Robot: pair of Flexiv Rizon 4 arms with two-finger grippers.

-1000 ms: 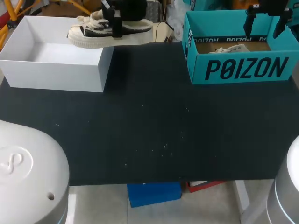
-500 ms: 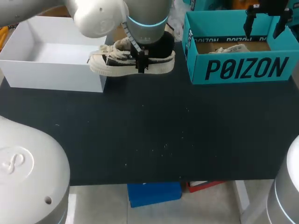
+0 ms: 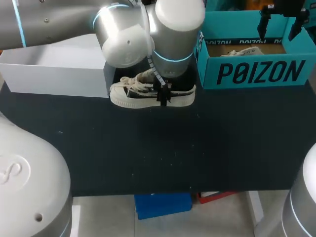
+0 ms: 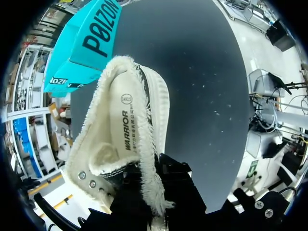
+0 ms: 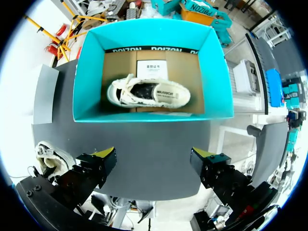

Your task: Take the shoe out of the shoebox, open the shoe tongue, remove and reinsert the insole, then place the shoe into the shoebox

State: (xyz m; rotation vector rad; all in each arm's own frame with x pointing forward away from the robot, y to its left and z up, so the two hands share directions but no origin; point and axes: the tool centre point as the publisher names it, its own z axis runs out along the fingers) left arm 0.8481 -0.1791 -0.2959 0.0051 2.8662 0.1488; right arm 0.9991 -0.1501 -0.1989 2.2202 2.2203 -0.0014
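Observation:
A black-and-cream canvas shoe [image 3: 150, 92] with cream laces is low over the black mat, between the two boxes. My left gripper [image 3: 162, 94] is shut on its collar from above. In the left wrist view the shoe [image 4: 126, 139] runs ahead of the left gripper [image 4: 150, 195], its fleecy lining and insole showing. Whether its sole touches the mat I cannot tell. My right gripper [image 3: 282, 20] hangs open above the teal shoebox [image 3: 256, 74]. A second cream shoe [image 5: 148, 93] lies on its side in the teal shoebox [image 5: 86, 72], ahead of the right gripper [image 5: 156, 159].
An open white box [image 3: 54, 79] stands at the back left, partly behind my left arm. The teal box [image 4: 89, 43] is close beside the carried shoe. The held shoe [image 5: 50, 156] shows beside my right gripper's finger. The black mat [image 3: 158, 148] stretches to the front edge.
My left arm has carried the shoe from over the white box's rim down and to the right, to the mat between the boxes. The right arm has not moved.

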